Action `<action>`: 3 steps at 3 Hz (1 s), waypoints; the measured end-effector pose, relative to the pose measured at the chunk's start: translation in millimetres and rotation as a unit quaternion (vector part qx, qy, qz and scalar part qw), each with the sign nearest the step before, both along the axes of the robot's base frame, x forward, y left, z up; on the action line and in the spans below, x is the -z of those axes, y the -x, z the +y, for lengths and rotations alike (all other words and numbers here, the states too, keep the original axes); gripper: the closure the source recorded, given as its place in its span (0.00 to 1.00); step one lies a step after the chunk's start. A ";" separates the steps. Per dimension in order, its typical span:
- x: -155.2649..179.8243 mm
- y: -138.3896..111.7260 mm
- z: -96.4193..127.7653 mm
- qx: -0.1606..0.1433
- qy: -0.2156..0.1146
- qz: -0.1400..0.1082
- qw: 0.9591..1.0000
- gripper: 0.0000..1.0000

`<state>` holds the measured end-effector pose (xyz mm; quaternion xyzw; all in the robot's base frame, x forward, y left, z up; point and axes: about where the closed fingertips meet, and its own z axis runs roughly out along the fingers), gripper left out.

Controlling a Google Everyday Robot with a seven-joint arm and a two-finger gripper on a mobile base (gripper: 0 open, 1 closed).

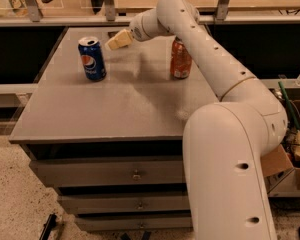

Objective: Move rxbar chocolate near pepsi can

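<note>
The pepsi can [92,59] stands upright at the back left of the grey table [115,109]. It is blue with a silver top. My gripper [118,40] hovers low over the table's far edge, just right of and behind the pepsi can. A small dark flat patch [112,33] shows on the table right behind the gripper. It may be the rxbar chocolate, but it is mostly hidden. I see nothing held in the gripper.
A red-orange soda can [181,59] stands upright at the back right of the table, under my arm [210,59]. The table has drawers below. A rail and shelf run behind it. A cardboard box with clutter [290,154] sits at the right.
</note>
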<state>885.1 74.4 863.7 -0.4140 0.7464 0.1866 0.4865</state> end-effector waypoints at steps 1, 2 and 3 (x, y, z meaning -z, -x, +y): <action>-5.3 2.7 3.8 -0.005 0.025 -0.007 1.000 0.00; -13.8 2.8 0.6 -0.004 0.042 -0.006 0.999 0.00; -24.4 2.6 -9.5 -0.005 0.037 -0.005 0.999 0.00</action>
